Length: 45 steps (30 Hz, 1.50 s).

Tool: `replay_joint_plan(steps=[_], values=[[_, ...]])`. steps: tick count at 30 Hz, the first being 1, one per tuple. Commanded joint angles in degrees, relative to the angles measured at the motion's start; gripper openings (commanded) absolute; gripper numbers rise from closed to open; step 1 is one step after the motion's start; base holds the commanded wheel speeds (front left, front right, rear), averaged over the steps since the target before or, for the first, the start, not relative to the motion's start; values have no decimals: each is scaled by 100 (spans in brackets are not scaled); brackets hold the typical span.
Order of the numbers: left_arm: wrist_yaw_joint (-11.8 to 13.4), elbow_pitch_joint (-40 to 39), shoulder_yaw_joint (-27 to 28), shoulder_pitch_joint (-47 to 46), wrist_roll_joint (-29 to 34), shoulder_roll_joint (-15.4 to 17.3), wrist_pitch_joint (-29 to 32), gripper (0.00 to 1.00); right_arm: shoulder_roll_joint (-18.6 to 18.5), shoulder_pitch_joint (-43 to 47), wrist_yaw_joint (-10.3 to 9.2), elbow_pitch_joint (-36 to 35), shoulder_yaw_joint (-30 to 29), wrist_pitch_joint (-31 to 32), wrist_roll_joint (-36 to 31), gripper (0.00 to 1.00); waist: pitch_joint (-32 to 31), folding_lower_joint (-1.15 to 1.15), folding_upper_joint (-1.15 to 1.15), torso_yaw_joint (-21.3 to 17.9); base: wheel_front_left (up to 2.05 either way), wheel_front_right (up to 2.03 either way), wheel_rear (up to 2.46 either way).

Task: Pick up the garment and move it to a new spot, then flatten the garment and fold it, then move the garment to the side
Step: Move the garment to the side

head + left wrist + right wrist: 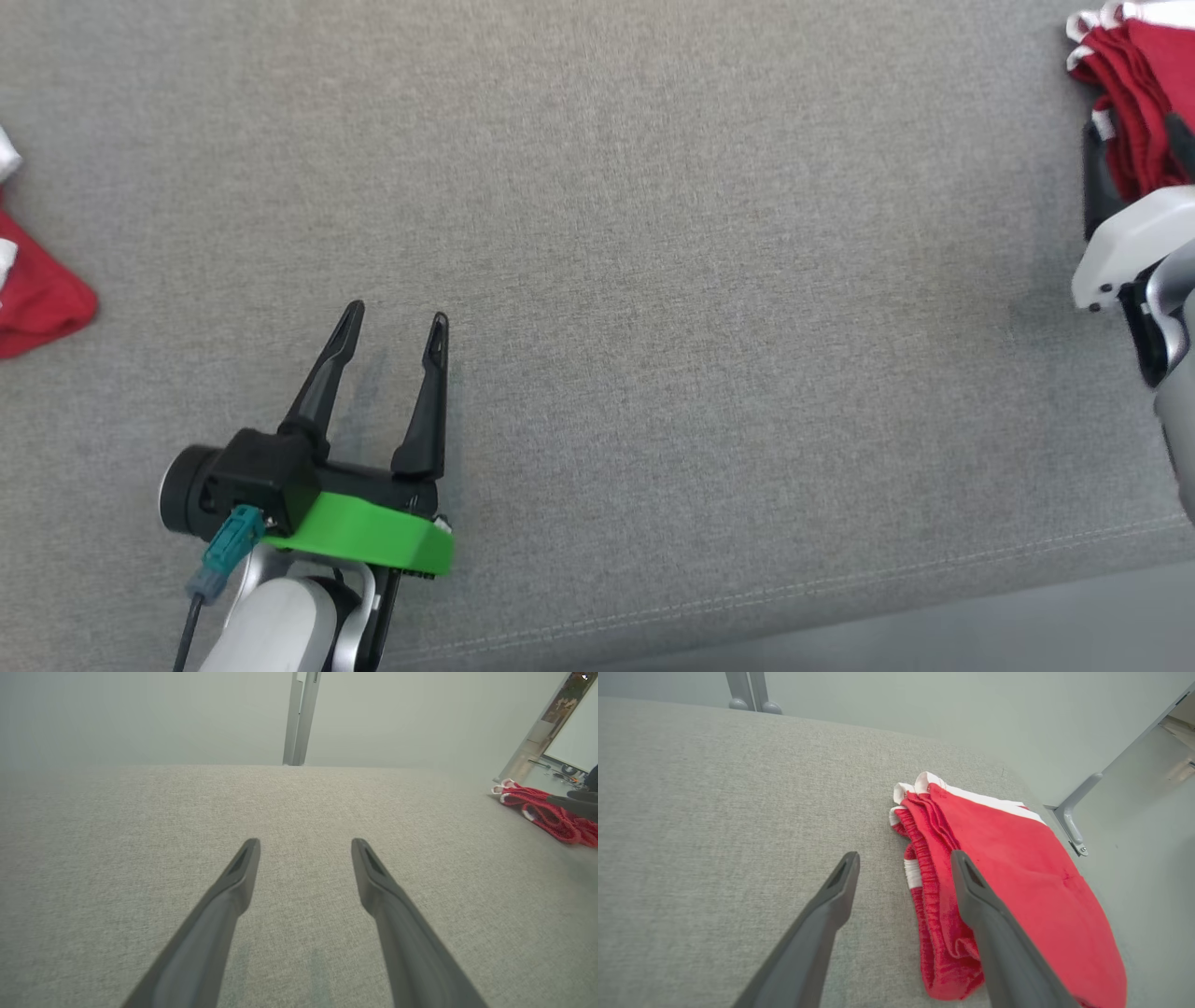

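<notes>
- Nearest edge: a stitched seam [840, 581] runs along the front of the grey woven fabric surface [672, 280].
- Grippers counted: two.
- The left gripper [396, 315] is at the lower left of the head view on a green wrist bracket [369, 539]. Its two dark fingers are spread, with only bare grey fabric between them.
- The right gripper [904, 856] also has its fingers spread and grips nothing. One finger is over the grey fabric and the other crosses in front of the garment. Cannot tell whether it touches.
- Red cloth items counted in the head view: two, well apart.
- The folded red garment with white trim [1017, 872] lies at the far right corner of the surface, elastic waistband towards the fingers.
- A second red-and-white cloth [37, 299] is cut off by the left edge of the head view.
- The head view shows the right arm as a pale forearm housing [1125, 245], just below the folded garment.
- The left wrist view shows the garment far off at its right edge, with a dark finger over it.
- Farthest: two grey metal posts side by side beyond the surface. The right wrist view adds a grey wall bracket [1070, 823].
</notes>
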Motion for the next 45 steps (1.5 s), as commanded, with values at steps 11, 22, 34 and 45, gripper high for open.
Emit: replay_joint_plan(steps=[11,22,34,45], values=[[307,877,538,682,-490,-216,-351,100,626,1640,-8,-1348,36,243,1400,100,-2101,0,0,532,0,0,0],[316,1158,1125,1100,-470,-323,-454,100,1312,2924,-7,-2622,-369,570,1722,100,-2736,0,0,838,0,0,0],[-53,1680,1198,1335,-199,-112,-444,100,1875,4043,-7,-3403,-566,798,1119,100,-2862,0,0,972,0,0,0],[-103,1683,1589,1632,-97,-337,-445,100,1979,4591,-7,-3569,-582,790,656,100,-2919,0,0,897,0,0,0]])
